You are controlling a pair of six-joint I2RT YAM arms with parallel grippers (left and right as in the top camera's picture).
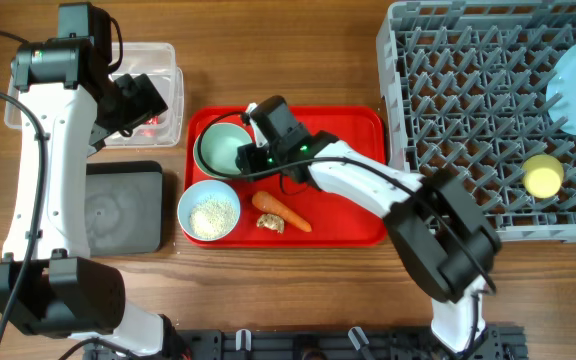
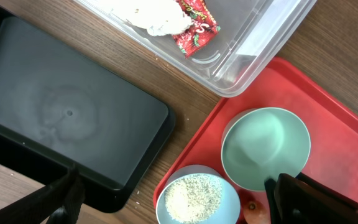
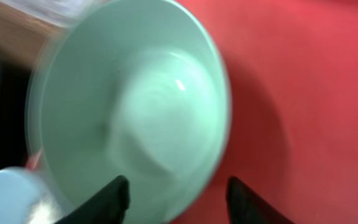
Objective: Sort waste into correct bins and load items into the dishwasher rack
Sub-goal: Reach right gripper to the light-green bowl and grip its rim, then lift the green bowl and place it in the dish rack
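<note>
On the red tray (image 1: pixel 343 228), the round bowl (image 1: pixel 218 152) shows a glossy pale-green inside.

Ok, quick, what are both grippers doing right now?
Left gripper: open, holding nothing.
Right gripper: open, over the empty bowl.

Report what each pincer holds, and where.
Nothing is held. The left pincer is open and empty; the right pincer is open above the empty bowl, not closed on it.

A flat red tray (image 1: pixel 340 228) lies on the wooden table (image 1: pixel 268 60).
</note>
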